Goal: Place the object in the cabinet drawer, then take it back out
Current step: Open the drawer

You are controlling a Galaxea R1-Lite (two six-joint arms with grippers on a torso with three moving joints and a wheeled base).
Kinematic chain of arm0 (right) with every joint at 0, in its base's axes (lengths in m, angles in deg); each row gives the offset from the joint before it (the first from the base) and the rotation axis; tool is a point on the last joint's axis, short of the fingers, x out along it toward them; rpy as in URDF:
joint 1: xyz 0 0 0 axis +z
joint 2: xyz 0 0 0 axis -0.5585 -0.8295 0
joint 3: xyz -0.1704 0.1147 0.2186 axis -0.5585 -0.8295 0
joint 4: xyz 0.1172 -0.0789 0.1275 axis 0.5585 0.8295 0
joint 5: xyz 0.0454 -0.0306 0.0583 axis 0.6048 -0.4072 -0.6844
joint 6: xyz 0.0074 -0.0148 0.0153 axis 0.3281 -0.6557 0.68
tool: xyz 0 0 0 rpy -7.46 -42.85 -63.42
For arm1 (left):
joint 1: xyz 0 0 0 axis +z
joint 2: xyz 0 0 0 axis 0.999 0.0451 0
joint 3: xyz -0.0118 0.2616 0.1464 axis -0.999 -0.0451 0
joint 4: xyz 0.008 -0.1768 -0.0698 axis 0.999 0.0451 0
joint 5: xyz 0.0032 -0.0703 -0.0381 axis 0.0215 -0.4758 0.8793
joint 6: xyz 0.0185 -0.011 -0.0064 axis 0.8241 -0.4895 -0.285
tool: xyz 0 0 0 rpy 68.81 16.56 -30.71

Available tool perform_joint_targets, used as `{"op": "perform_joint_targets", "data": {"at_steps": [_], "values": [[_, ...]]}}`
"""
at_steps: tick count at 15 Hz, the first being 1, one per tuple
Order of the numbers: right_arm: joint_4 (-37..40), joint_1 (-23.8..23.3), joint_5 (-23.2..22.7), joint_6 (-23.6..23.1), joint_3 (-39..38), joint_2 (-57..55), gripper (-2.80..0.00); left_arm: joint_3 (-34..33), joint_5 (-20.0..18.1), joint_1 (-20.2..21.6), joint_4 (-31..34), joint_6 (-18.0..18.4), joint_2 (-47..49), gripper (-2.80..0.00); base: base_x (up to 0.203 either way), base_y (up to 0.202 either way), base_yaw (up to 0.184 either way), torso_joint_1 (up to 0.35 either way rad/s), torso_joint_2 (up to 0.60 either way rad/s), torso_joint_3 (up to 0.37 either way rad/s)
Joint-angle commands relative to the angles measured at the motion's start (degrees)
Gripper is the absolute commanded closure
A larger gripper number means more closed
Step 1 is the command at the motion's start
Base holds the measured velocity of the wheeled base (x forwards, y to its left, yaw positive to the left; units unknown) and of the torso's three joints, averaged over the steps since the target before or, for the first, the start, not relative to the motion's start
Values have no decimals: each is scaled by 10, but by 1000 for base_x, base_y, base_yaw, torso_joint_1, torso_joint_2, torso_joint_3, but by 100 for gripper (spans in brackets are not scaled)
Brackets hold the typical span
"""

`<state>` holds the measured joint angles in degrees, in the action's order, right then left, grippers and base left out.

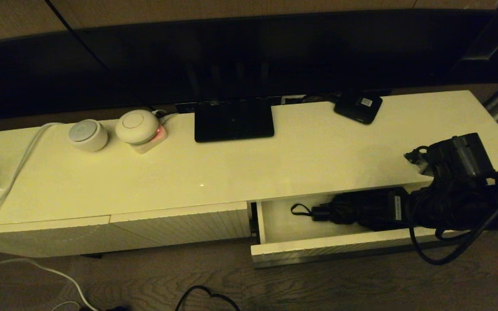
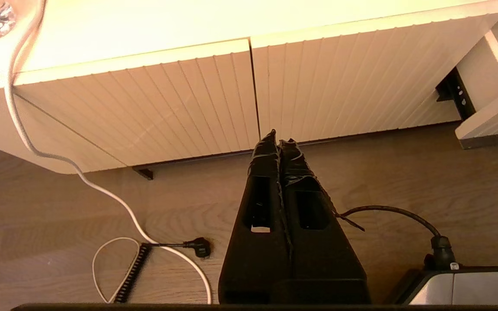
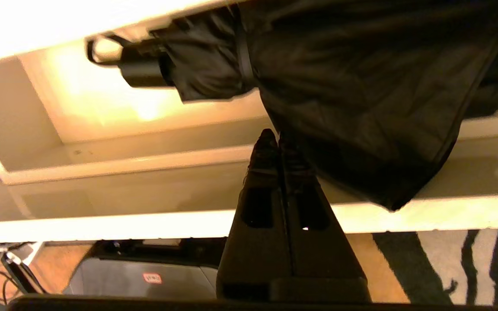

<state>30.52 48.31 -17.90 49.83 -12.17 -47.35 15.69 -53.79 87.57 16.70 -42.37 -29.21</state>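
Observation:
The black folding umbrella (image 1: 361, 211) lies lengthwise in the pulled-out cream drawer (image 1: 318, 250), with its short handle and wrist loop (image 1: 301, 210) pointing left. My right gripper (image 1: 394, 207) reaches into the drawer over the umbrella's right half. In the right wrist view its fingertips (image 3: 277, 138) are pressed together at the edge of the baggy fabric (image 3: 352, 86), which drapes onto the drawer's front rim (image 3: 102, 226). My left gripper (image 2: 278, 138) hangs shut and empty above the floor in front of the closed ribbed panels (image 2: 145, 99); it is out of the head view.
On the cabinet top sit a flat black stand (image 1: 234, 119), a small black box with a white label (image 1: 358, 107), two round white devices (image 1: 87, 134) (image 1: 137, 126) and a white cable (image 1: 11, 172). Cables lie on the wooden floor (image 2: 197, 247). A zebra-patterned rug (image 3: 469, 268) lies below the drawer.

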Motion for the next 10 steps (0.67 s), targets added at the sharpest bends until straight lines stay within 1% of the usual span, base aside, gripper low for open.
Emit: {"op": "perform_joint_targets", "data": {"at_steps": [1, 6, 10], "values": [[1, 1, 0, -1, -11, -5, 0, -2, 0, 0, 0, 1, 0, 0, 0, 0, 0, 0, 0, 0], [5, 13, -1, -1, -33, -17, 0, -2, 0, 0, 0, 0, 0, 0, 0, 0, 0, 0, 0, 0], [17, 15, -1, -3, -34, -21, 0, -2, 0, 0, 0, 1, 0, 0, 0, 0, 0, 0, 0, 0]]}}
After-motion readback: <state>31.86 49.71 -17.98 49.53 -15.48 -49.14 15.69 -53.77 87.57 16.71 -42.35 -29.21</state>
